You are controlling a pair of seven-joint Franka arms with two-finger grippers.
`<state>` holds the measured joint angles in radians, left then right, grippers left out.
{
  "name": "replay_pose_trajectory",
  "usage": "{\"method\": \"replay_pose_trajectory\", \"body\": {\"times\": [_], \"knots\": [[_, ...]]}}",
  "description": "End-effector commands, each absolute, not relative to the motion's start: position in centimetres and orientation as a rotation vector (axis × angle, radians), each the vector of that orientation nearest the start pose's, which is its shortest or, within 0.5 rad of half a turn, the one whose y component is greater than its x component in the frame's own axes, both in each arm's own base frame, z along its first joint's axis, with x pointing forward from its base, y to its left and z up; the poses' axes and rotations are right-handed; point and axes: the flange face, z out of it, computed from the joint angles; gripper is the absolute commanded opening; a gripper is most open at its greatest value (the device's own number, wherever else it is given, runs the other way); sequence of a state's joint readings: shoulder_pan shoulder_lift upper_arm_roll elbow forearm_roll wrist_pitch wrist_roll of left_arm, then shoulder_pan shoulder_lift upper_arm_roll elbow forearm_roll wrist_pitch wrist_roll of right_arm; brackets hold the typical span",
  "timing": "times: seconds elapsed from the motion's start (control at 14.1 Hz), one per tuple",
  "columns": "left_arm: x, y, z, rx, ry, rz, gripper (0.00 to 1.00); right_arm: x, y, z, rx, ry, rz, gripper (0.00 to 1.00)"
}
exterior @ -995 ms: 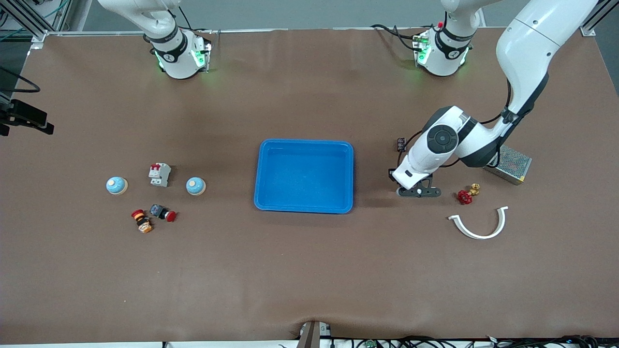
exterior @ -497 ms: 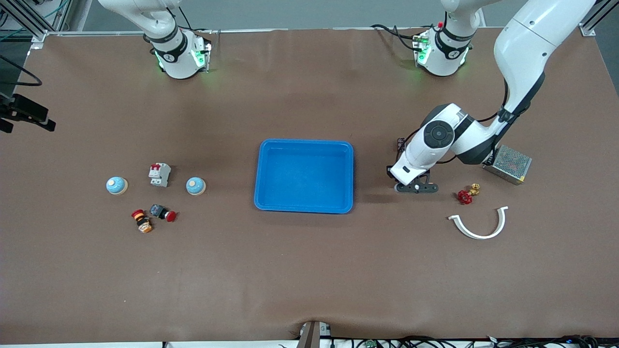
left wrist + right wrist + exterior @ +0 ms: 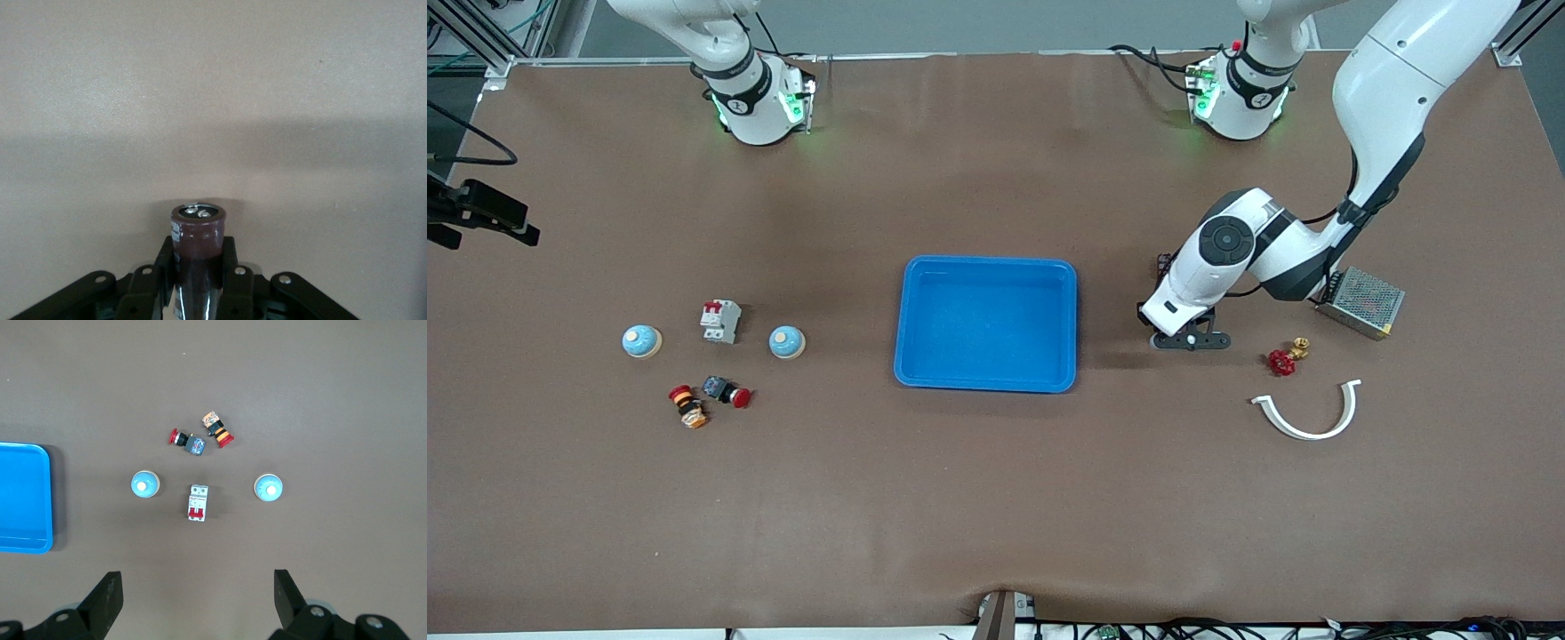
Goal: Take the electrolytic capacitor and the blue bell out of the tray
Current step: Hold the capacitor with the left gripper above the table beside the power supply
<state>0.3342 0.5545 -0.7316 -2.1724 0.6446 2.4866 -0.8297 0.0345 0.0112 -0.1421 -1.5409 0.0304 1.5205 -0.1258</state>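
Brown bench (image 3: 996, 498) carries a blue tray (image 3: 986, 384) at its middle, with two bells (image 3: 787, 341) (image 3: 641, 340) toward the right arm's end. Beside the tray, toward the left arm's end, the left claw (image 3: 1192, 341) hangs low, pinching the capacitor (image 3: 197, 235). High over the bells, the right claw (image 3: 197, 600) waits, spread wide.

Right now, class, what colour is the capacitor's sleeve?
Dark brown capacitor, clearest in the left wrist view.
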Motion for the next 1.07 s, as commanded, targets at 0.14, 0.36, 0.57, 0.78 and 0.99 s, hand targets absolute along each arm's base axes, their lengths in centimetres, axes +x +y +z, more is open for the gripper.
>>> {"method": "replay_pose_trajectory", "body": {"times": [0.14,0.36,0.57,0.78,0.99], "knots": [[50.0,-22.4,19.4,-3.128,0.052,-0.036,0.0,54.8,-6.4,63.3,-3.125,-0.006,0.026,1.0],[50.1,-22.4,19.3,-3.131,0.05,-0.031,0.0,54.8,-6.6,63.4,-3.125,-0.001,0.023,1.0],[50.1,-22.4,19.2,-3.129,0.064,-0.038,0.0,54.8,-6.3,63.4,-3.123,0.016,0.028,1.0],[50.0,-22.3,18.4,-3.126,0.064,-0.065,0.0,55.1,-6.1,62.9,-3.123,0.009,0.045,1.0],[49.9,-22.4,18.3,-3.12,0.048,-0.076,0.0,55.2,-6.2,62.7,-3.122,0.006,0.049,1.0]]}}
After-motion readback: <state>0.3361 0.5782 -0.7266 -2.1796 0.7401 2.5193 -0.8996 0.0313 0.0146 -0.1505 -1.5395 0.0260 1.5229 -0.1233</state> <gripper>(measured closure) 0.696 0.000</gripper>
